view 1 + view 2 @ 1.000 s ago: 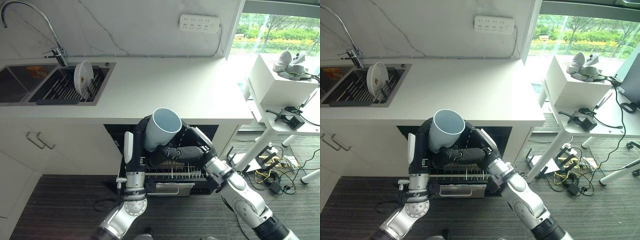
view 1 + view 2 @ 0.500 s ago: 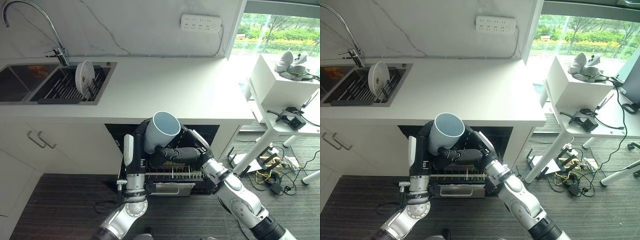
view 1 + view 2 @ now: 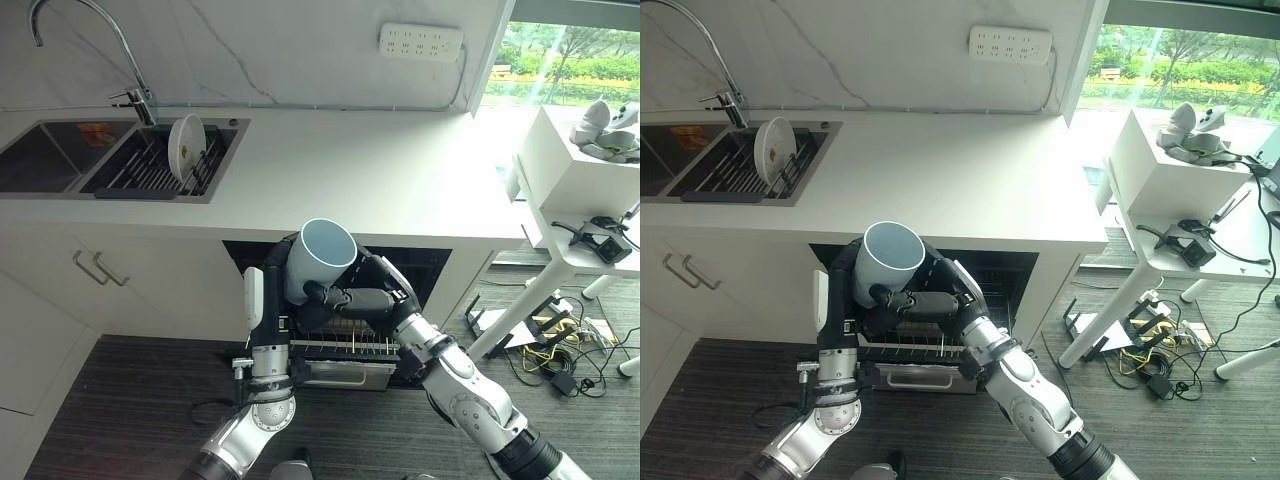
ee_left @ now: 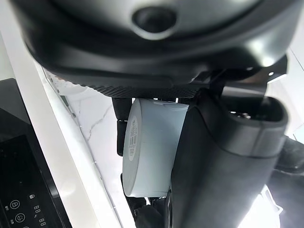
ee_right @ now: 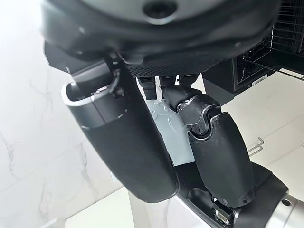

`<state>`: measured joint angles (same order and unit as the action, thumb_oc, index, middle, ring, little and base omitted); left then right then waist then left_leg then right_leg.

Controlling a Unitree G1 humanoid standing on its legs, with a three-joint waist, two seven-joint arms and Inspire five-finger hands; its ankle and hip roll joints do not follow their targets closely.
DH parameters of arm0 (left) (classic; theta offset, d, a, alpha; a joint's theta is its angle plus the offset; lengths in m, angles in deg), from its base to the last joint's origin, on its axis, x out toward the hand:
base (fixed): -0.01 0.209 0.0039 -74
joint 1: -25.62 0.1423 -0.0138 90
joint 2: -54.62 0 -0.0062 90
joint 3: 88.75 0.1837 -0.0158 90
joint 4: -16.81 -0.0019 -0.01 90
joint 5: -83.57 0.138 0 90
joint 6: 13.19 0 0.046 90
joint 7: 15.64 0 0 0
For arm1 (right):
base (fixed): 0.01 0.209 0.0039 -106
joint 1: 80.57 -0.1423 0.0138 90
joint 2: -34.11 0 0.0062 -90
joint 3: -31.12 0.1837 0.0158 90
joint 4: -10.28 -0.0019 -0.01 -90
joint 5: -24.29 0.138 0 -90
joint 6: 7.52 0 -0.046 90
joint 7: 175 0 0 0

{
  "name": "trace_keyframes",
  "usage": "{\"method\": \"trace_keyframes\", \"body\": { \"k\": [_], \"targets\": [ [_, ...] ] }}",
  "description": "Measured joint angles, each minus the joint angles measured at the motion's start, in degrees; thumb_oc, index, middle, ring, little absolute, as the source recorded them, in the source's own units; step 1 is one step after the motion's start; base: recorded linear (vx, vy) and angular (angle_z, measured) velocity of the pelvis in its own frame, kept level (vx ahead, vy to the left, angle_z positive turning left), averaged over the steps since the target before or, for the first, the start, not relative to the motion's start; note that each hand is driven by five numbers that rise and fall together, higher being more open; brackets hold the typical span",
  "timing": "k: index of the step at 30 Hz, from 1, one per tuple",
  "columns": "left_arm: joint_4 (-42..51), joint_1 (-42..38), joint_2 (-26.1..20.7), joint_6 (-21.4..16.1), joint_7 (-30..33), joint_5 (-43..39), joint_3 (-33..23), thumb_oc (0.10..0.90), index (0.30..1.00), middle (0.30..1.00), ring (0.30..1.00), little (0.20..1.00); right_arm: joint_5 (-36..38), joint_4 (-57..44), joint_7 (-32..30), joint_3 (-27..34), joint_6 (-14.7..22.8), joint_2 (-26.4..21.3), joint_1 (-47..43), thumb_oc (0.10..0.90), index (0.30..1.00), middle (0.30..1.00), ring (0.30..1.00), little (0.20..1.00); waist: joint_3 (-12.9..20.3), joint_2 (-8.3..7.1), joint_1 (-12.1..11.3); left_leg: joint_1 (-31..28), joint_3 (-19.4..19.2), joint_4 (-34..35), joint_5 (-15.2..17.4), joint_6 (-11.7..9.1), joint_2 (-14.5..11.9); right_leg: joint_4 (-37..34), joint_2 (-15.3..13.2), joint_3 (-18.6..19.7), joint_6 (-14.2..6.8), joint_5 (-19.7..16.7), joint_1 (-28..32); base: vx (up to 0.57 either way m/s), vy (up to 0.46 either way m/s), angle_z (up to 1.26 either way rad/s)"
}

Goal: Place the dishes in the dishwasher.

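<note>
Hand of the left arm grasps a pale blue cup (image 3: 320,257) at frame centre: left hand (image 3: 292,268) curls around it, right hand (image 3: 352,297) is open at it above the open dishwasher rack (image 3: 345,346).

White countertop (image 3: 380,180) behind and above both hands, sink (image 3: 60,165) set into it well off the left hand's side, wire rack (image 3: 160,170) in the sink bearing an upright white plate (image 3: 184,146)
</note>
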<state>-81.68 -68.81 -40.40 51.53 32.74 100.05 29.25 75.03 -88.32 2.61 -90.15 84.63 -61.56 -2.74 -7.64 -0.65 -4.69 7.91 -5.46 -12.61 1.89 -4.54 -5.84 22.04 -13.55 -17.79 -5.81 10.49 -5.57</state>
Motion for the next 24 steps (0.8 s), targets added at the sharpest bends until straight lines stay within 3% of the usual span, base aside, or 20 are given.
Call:
{"method": "trace_keyframes", "body": {
  "k": [24],
  "targets": [
    [-2.1,-1.2,0.0,0.3,-0.4,-0.4,0.9,0.400,0.300,0.300,0.300,0.300,-1.0,2.6,-3.9,-2.4,1.5,1.1,-3.1,0.800,0.900,0.900,0.900,0.900,0.0,-0.06,-0.4,0.1,0.3,-0.5,-0.1,-0.2,0.0,0.6,0.0,0.0,0.1,0.0,0.1,0.00,0.000,0.00]
  ]
}}
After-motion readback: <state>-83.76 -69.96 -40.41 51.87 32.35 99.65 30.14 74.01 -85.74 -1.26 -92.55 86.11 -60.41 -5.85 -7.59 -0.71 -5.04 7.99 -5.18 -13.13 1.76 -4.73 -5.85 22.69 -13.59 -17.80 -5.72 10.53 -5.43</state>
